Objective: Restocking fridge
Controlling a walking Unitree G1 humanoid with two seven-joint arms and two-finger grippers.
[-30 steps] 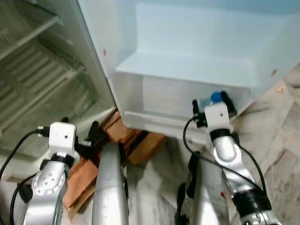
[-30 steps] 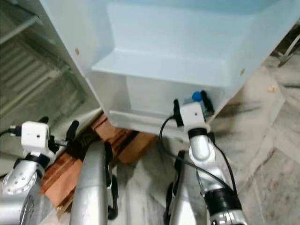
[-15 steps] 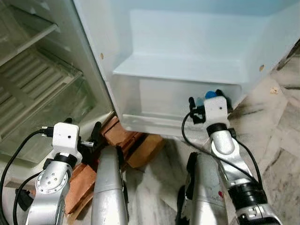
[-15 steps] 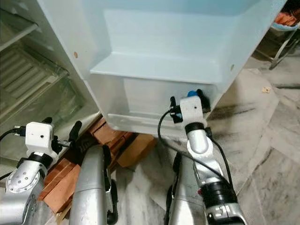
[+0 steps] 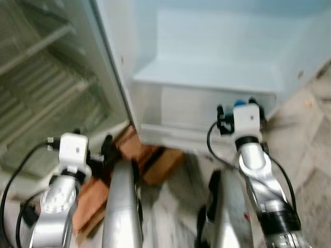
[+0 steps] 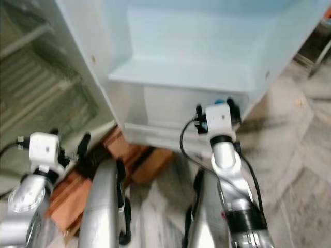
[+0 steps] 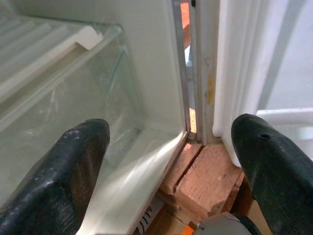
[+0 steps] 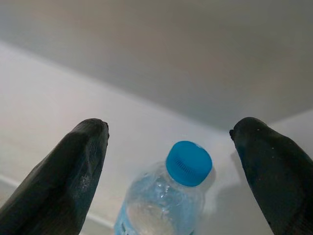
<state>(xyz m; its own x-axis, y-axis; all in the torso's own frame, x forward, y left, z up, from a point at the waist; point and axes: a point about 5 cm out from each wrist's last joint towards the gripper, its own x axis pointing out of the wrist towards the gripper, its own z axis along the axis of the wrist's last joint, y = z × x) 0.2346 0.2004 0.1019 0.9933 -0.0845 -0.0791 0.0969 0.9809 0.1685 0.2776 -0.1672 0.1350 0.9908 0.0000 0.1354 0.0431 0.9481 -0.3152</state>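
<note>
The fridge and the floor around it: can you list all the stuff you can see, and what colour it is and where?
Clear plastic water bottle with a blue cap: one, standing in the bottom shelf of the fridge door.
White fridge door: one, swung open, pale inner shelves.
Fridge cabinet with clear glass shelves: one, open, to the robot's left.
Reddish-brown bricks: several, under the fridge's corner.
Grey marbled stone floor: one, beneath everything.
Left end effector: one, black fingers apart, low by the bricks.
Right end effector: one, black fingers spread either side of the bottle, not touching it.
</note>
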